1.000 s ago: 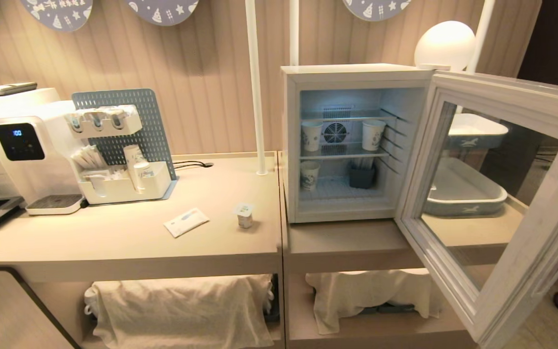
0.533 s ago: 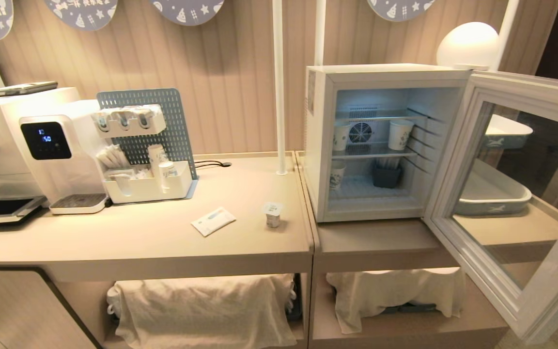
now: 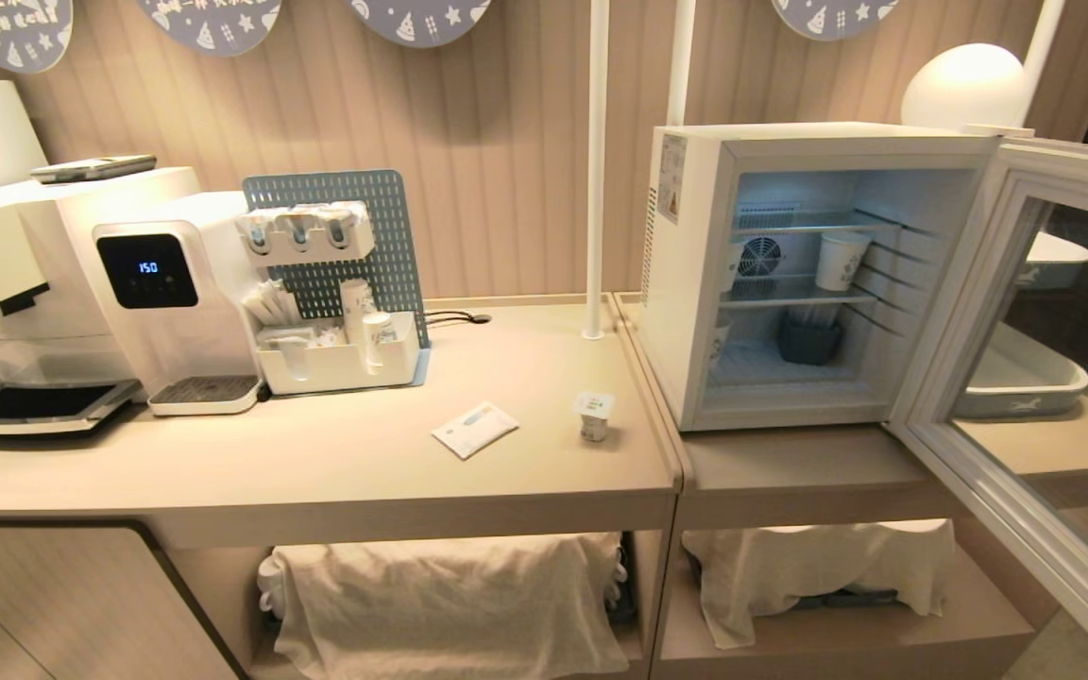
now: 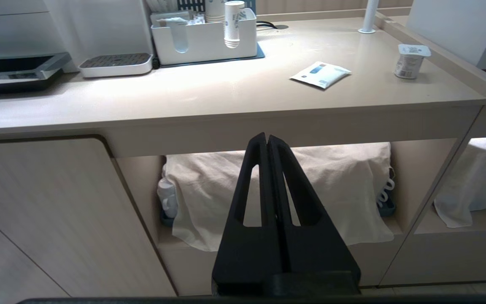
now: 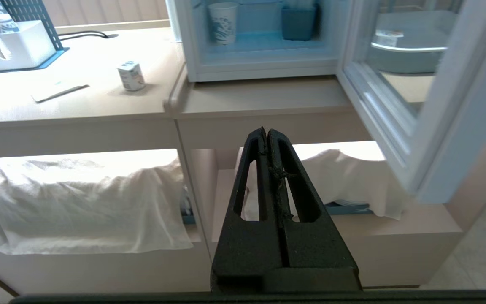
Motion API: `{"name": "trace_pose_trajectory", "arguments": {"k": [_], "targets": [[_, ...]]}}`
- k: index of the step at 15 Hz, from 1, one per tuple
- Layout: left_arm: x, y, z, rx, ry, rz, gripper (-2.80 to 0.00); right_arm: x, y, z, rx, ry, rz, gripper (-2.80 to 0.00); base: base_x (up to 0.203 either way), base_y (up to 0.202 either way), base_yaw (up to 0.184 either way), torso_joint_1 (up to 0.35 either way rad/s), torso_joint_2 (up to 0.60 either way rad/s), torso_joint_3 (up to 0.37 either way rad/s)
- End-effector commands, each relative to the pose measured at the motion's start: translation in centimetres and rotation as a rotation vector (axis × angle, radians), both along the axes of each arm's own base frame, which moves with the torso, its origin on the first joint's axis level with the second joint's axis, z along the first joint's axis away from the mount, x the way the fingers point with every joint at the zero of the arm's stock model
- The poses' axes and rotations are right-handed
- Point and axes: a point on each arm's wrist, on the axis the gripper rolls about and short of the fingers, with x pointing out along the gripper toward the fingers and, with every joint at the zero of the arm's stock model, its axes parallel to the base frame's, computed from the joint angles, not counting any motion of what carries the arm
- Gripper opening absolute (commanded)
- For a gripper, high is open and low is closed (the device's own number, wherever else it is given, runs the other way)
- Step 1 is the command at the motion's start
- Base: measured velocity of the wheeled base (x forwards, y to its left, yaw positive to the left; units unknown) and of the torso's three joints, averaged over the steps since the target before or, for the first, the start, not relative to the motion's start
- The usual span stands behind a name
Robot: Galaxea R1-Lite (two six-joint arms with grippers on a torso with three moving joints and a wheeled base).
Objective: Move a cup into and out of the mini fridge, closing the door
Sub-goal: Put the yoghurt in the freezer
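Observation:
The cup (image 3: 594, 416) is a small tub with a flat white lid. It stands on the beige counter just left of the mini fridge (image 3: 686, 283) and also shows in both wrist views (image 4: 411, 61) (image 5: 131, 76). The door (image 3: 1016, 515) hangs wide open to the right, showing the lit inside. My left gripper (image 4: 267, 137) is shut and empty, held low before the counter's front, below its edge. My right gripper (image 5: 267, 131) is also shut and empty, low before the shelf under the fridge, with the open door (image 5: 449, 126) to its right. Neither arm appears in the head view.
Paper cups (image 3: 841, 260) and a dark holder (image 3: 808, 340) sit on the fridge shelves. A flat packet (image 3: 474, 430) lies left of the cup. A white organiser (image 3: 336, 354), a water dispenser (image 3: 143, 283) and a white pole (image 3: 595, 189) stand behind. Cloth-covered items (image 3: 450, 595) fill the lower shelves.
The whole head view has slid to the right, so the camera has moved. The cup, fridge and door keep their places on the counter. Both arms have moved sideways.

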Motion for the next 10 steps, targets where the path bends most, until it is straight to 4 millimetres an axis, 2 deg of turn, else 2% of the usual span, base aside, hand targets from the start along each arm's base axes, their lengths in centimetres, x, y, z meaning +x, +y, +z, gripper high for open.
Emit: {"name": "trace_pose_trajectory", "arguments": {"k": [1,7,10], "targets": [[0.00,0.00,0.01,0.000,0.000,0.000,-2.80,0.01,0.00,0.00,0.000,0.002,0.001,-2.80,0.000,0.192,0.001,0.000,0.00,0.000],[0.00,0.00,0.01,-0.002,0.000,0.000,-2.80,0.02,0.00,0.00,0.000,0.003,0.001,-2.80,0.000,0.188,0.001,0.002,0.00,0.003],[0.00,0.00,0.01,0.003,0.000,0.000,-2.80,0.01,0.00,0.00,0.000,0.002,0.001,-2.80,0.000,0.065,0.001,0.001,0.00,0.002]]}}
